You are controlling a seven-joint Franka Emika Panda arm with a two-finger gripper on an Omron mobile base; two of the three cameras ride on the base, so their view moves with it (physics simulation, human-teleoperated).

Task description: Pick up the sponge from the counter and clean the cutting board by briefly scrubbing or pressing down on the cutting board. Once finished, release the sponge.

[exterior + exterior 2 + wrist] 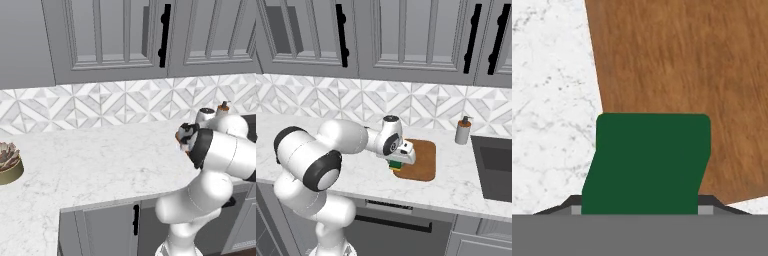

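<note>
Nearest the hand camera, the sponge [646,165] is seen dark-green side up, wedged between the two finger tips [572,206], so the jaws look closed down onto its two sides and nothing else is held. From the right base view the gripper [397,161] is pointed downward with the sponge [396,166] under it, green over a thin yellow layer, right at the near left edge of the cutting board [423,157]. Whether the sponge is pressed on the wood or held just above it can't be told.

Handling-wise, the sponge is probably very light and squishy, so it's likely to be compressed a bit by the grip rather than slip. The long sides look like the sensible place to be gripped, low enough that the block isn't tipped when it's pushed down.

Beyond the jaws, the orange-brown wood is spread out ahead and to one side, with the white marble counter [552,100] on the other. Further back, a soap dispenser [463,131] is stood near the tiled backsplash [356,100], well apart from the jaws.
</note>
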